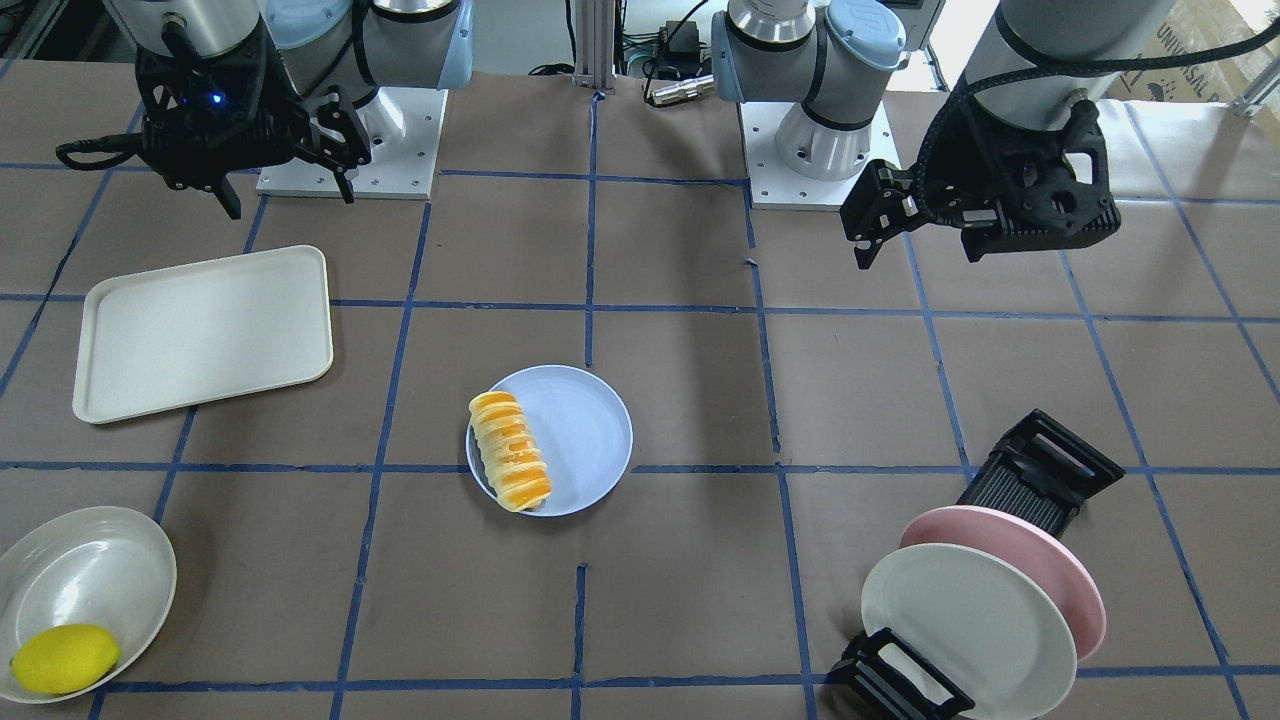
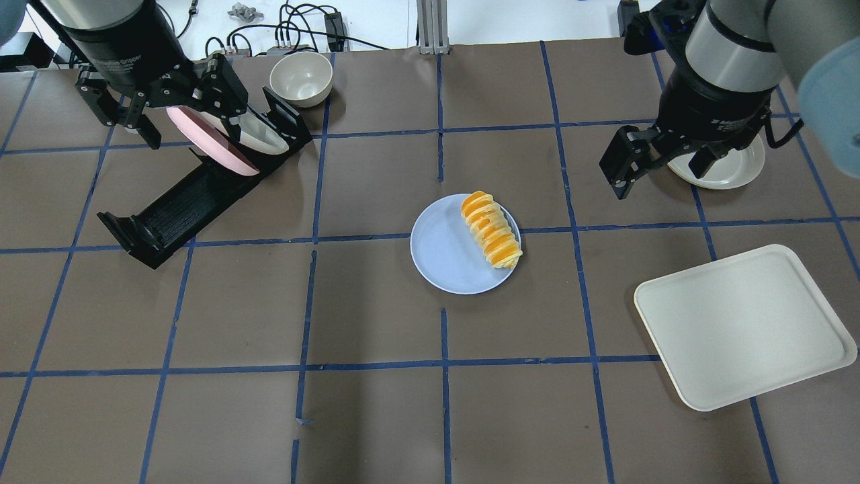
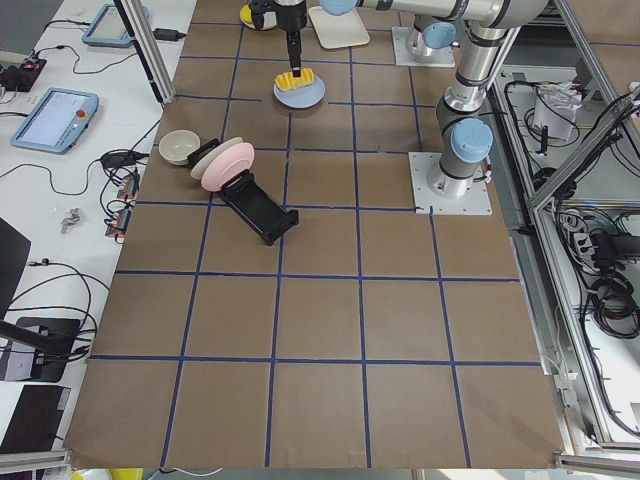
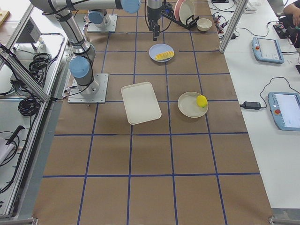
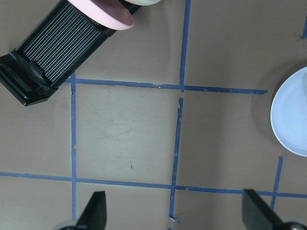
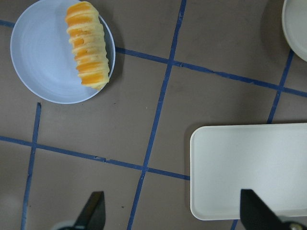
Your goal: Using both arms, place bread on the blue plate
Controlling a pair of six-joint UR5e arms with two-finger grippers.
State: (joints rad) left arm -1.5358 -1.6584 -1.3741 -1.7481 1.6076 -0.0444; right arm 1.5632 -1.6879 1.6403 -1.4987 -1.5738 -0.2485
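The bread (image 1: 510,450) lies on the blue plate (image 1: 585,430) at the table's middle, along the plate's edge on my right side, one end slightly over the rim. It also shows in the overhead view (image 2: 492,230) and the right wrist view (image 6: 88,45). My left gripper (image 2: 168,111) is open and empty, raised above bare table between the dish rack and the plate (image 2: 443,252). My right gripper (image 2: 662,161) is open and empty, raised to the plate's right. The left wrist view shows only the plate's edge (image 5: 292,120).
A cream tray (image 2: 742,323) lies on my right. A black dish rack (image 2: 175,208) with a pink plate (image 2: 208,138) and a cream plate stands far left. A small bowl (image 2: 301,77) is behind it. A lemon (image 1: 65,657) sits in a cream dish (image 1: 90,570).
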